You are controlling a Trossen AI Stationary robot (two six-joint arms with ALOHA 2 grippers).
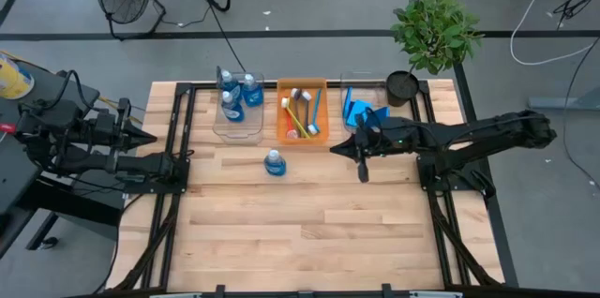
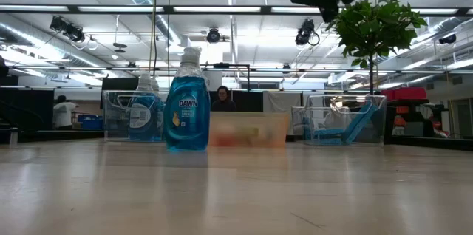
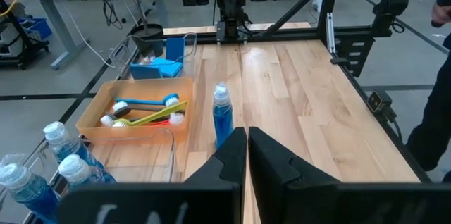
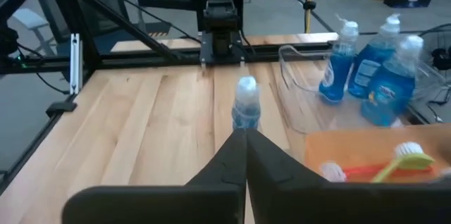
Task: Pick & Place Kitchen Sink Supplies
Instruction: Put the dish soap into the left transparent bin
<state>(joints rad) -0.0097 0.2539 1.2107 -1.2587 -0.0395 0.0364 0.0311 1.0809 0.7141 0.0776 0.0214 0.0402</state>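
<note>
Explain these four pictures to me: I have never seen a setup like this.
Two dark robot arms work at a wooden table. One picture looks straight down, one looks level across the tabletop, and two come from cameras on the arms' wrists. At the table's far edge stand a clear bin with three blue soap bottles, an orange bin of brushes, and another clear bin with blue sponges. One bottle stands alone on the wood. A potted plant sits at the corner. The left claw waits at the table's side; the right claw is near the sponge bin. Both are shut and empty.
</note>
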